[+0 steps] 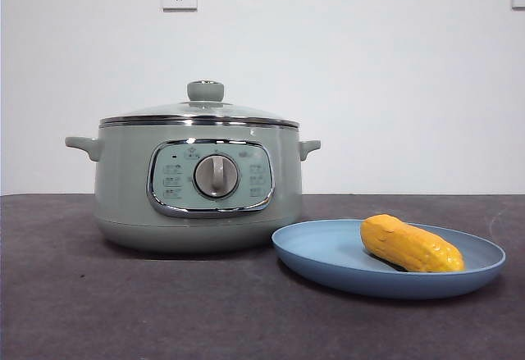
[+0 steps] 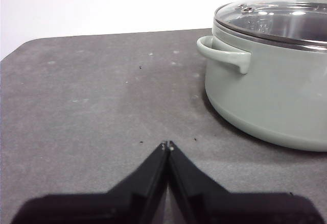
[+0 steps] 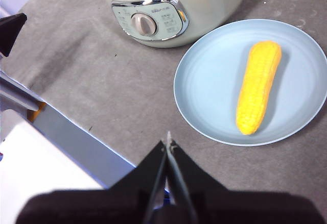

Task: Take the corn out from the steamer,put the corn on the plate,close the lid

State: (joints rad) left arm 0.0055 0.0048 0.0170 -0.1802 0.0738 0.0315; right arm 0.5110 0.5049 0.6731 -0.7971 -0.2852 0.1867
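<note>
The left tool (image 2: 167, 145) is clenched on nothing, its jaws pressed tip to tip low over the grey counter (image 2: 92, 106). The steamer (image 2: 271, 91) stands near it, off to one side, with the lid (image 2: 276, 17) seated on its rim. The right tool (image 3: 167, 143) is likewise clenched and empty, raised above the counter near its front edge. Just beyond its tips sits the plate (image 3: 204, 76), and the corn (image 3: 259, 86) lies flat on that plate. The plate rests just beside the steamer's base.
</note>
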